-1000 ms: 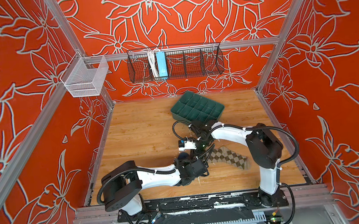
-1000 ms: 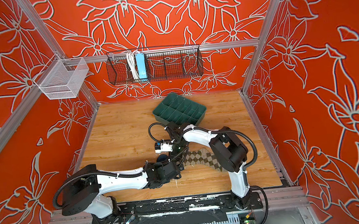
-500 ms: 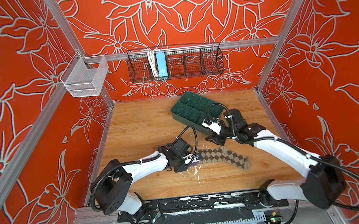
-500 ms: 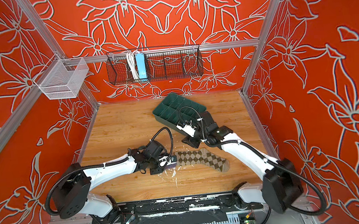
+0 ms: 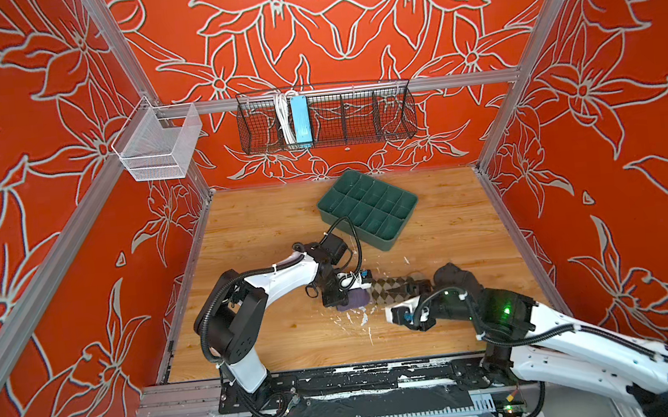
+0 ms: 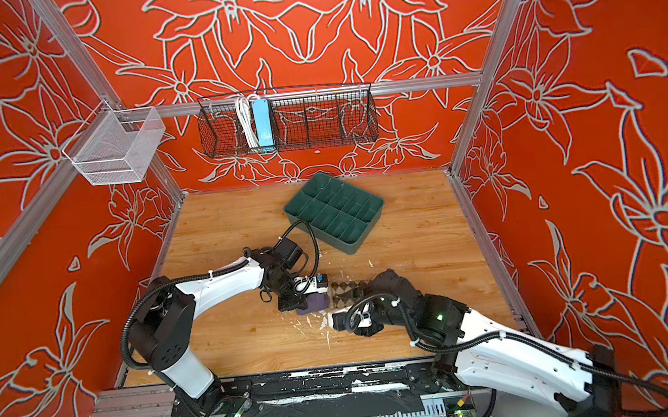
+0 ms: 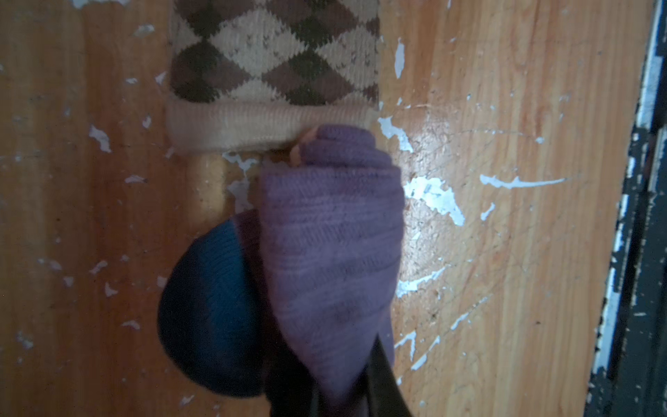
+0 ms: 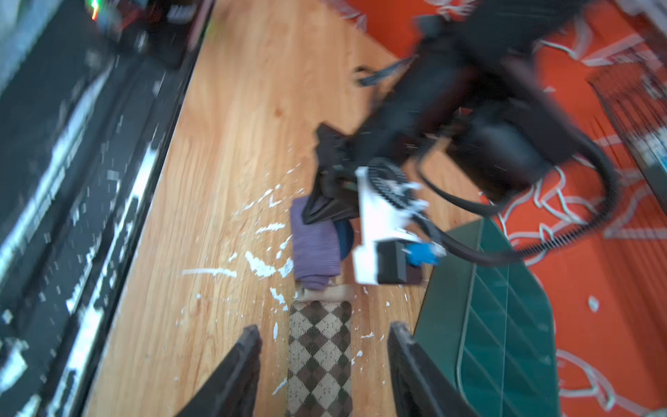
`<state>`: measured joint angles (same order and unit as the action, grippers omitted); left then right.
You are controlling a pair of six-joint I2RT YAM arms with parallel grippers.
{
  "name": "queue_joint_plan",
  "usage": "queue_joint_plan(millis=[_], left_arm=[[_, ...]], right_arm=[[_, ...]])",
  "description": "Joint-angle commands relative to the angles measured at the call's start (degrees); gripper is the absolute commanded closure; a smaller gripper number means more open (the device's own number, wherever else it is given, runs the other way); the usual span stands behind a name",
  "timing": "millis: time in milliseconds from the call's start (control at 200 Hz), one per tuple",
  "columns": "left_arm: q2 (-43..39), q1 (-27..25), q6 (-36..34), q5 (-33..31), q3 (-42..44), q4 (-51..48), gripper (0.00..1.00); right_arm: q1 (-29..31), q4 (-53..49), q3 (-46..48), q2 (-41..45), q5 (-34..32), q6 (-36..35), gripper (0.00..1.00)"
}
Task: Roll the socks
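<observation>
A purple sock (image 7: 325,252) with a blue toe is seen bunched on the wooden table (image 5: 268,232), pinched between the fingers of the left gripper (image 7: 346,390), which are pressed onto its cloth. Just beyond those fingers, the cream cuff of an argyle sock (image 7: 274,54) is touched by the far end of the purple bundle, where a sliver of mustard yellow is exposed. In both top views the argyle sock (image 5: 390,287) is laid flat and straight, stretched from the left gripper (image 5: 339,299) toward the right gripper (image 8: 325,375). The right fingers (image 8: 238,372) are seen spread wide, one on either side of the argyle sock, with nothing pinched; whether the cloth is touched cannot be told through the blur. A green divided tray (image 5: 368,208) is set on the table beyond both grippers, apart from the socks. White flecks are scattered over the wood around the fingers.
</observation>
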<state>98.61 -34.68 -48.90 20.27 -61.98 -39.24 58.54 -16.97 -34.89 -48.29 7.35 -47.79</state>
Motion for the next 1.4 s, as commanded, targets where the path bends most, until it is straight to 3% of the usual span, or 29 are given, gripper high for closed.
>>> queue_joint_plan(millis=[0,205,360,445,555,636,746,806,921,986,1236,1396], left_arm=[[3.6,0.4,-1.5,4.0,-0.2,-6.9,1.00],[3.9,1.3,-1.7,5.1,-0.8,-7.1,1.00],[3.7,1.5,-1.8,6.1,-0.5,-7.0,1.00],[3.5,1.5,-1.8,6.4,-0.3,-6.7,1.00],[2.3,1.5,-1.7,5.6,0.1,-6.0,1.00],[0.0,1.5,-1.4,4.6,1.2,-4.1,0.94],[-4.6,1.5,-1.2,2.1,3.8,-0.6,0.87],[-7.6,1.5,-1.4,0.7,5.6,1.3,0.84],[-14.2,2.0,-0.5,-1.5,9.6,6.4,0.64],[-17.9,2.3,-0.3,-2.0,12.4,9.4,0.58],[-30.1,5.4,3.1,-6.7,18.6,18.6,0.54],[-40.7,7.8,8.6,-22.8,22.8,29.3,0.53]], right_arm=[[5.2,7.6,0.9,-8.9,-11.1,-10.0,0.39],[6.3,28.3,-2.5,-29.3,-18.5,-12.8,0.36],[4.0,33.6,-5.4,-39.4,-19.7,-12.5,0.36],[3.0,34.4,-6.2,-42.9,-19.7,-12.8,0.41],[2.8,29.1,-8.8,-45.9,-19.4,-13.1,0.60],[2.8,22.8,-10.8,-46.6,-18.3,-11.6,0.76],[2.8,14.0,-12.8,-46.6,-16.6,-9.1,0.88],[2.8,9.4,-13.8,-46.4,-15.7,-7.2,0.90],[2.8,2.7,-15.1,-46.1,-15.5,-3.7,0.91],[2.8,0.5,-15.2,-45.7,-15.6,-1.8,0.92],[2.8,-3.8,-16.0,-44.8,-12.6,2.9,0.92],[1.8,-11.9,-20.6,-47.4,-2.9,3.4,0.92]])
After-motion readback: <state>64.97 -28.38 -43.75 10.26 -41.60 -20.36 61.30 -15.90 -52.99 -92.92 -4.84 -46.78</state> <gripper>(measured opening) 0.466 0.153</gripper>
